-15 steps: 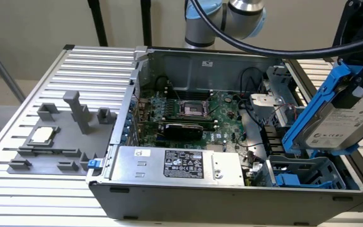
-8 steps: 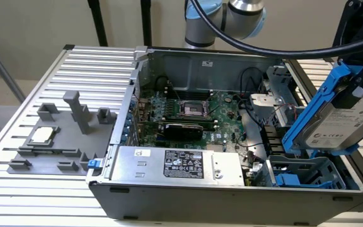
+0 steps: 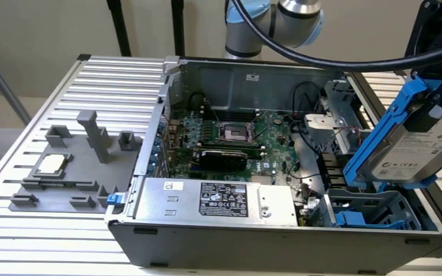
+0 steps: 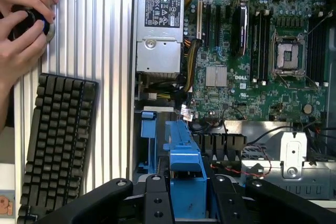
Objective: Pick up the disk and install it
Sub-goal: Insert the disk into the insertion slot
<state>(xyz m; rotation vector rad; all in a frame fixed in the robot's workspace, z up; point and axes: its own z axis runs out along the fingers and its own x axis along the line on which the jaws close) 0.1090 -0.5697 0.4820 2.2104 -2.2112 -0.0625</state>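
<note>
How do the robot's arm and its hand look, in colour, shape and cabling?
The arm is made of round silver-grey tubes, with light blue rings at the joints. A thick black cable runs beside it in a loose curve toward the hand. The hand is black, built of flat jointed links with round bolts on them. No markings can be read on either.

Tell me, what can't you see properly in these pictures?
- The disk: exterior view, the picture's right edge cuts off its side, and its label words are too small to read.
- Its blue rail: wrist view, the black jaws cover part of it.
- The bay: exterior view, the disk hides part of it.
- A dark round thing: wrist view, a hand wraps it.
</note>
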